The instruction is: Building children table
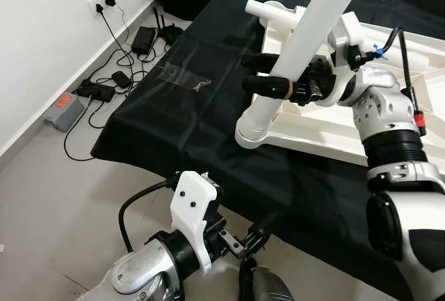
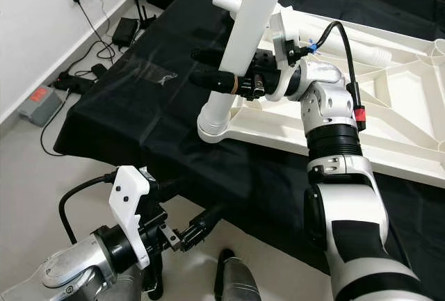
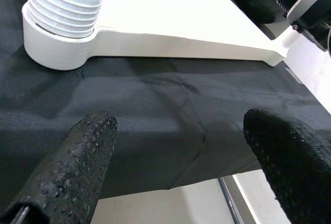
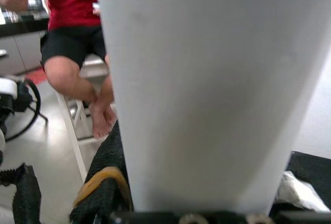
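Note:
A white plastic tabletop (image 1: 327,131) lies upside down on a table covered with black cloth (image 1: 181,113). A long white table leg (image 1: 316,26) stands tilted in the tabletop's near corner socket (image 1: 254,133), its threaded end (image 3: 64,9) in the ring. My right gripper (image 1: 252,71) is shut on this leg a little above the socket, one black finger on each side. The leg (image 4: 207,79) fills most of the right wrist view. My left gripper (image 3: 181,146) hangs open and holds nothing, low in front of the cloth's near edge, below the socket.
Another white leg piece (image 1: 272,10) lies at the tabletop's far corner. A clear plastic bag (image 1: 182,77) rests on the cloth. Cables, adapters and an orange-topped box (image 1: 64,110) lie on the floor by the left wall. A person (image 4: 72,38) sits on a stool beyond.

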{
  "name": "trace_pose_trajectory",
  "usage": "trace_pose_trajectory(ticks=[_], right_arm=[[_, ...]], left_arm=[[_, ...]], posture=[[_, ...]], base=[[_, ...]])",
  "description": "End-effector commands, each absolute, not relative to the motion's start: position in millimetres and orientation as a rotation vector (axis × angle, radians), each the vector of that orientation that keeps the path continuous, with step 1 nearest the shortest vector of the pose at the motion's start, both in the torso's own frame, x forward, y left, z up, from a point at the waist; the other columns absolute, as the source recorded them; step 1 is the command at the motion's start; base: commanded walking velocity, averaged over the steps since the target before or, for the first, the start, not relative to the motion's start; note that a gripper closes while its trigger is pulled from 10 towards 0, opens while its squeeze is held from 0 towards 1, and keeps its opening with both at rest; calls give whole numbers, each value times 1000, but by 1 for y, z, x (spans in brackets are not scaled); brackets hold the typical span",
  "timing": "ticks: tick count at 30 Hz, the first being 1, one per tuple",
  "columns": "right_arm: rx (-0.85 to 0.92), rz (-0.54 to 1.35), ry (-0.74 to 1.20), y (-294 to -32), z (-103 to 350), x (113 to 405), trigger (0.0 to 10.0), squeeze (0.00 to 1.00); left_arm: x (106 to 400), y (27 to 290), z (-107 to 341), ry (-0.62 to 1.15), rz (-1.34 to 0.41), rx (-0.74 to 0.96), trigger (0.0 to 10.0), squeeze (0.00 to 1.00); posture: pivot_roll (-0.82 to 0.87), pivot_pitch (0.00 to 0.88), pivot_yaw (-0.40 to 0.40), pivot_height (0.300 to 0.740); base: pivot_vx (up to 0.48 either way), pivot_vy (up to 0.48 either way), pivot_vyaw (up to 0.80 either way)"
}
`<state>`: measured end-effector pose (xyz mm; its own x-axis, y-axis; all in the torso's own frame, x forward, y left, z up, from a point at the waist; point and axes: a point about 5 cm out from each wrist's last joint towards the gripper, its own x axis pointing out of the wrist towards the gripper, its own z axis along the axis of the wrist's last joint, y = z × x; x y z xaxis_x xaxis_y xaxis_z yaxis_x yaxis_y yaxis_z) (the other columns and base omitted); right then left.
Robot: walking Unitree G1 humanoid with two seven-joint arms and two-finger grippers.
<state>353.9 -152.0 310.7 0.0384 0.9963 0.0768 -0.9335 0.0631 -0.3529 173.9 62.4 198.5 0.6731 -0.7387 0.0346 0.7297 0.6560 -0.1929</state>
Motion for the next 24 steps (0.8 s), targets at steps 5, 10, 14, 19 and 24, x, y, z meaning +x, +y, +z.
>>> trace_pose_trajectory(ticks=[5, 10, 14, 19, 24], right_arm=[[-275, 1452, -205, -152, 287, 357, 10000, 0], [-251, 1477, -180, -139, 284, 351, 10000, 0], [-211, 1456, -139, -142, 275, 355, 10000, 0], [-172, 1368, -114, -145, 272, 364, 10000, 0], [-183, 1297, -115, -147, 269, 367, 10000, 0]], left_arm=[[171, 63, 196, 68, -837, -200, 10000, 0], [173, 61, 196, 59, -832, -213, 10000, 0], [174, 61, 196, 56, -830, -199, 10000, 0], [175, 62, 196, 54, -823, -194, 10000, 0], [176, 62, 196, 48, -819, -196, 10000, 0]], posture=[[192, 340, -82, 740], [184, 334, -84, 740], [189, 329, -88, 740], [188, 326, -89, 740], [186, 327, -92, 740]], base=[[0, 0, 0], [0, 0, 0], [0, 0, 0], [0, 0, 0], [0, 0, 0]])
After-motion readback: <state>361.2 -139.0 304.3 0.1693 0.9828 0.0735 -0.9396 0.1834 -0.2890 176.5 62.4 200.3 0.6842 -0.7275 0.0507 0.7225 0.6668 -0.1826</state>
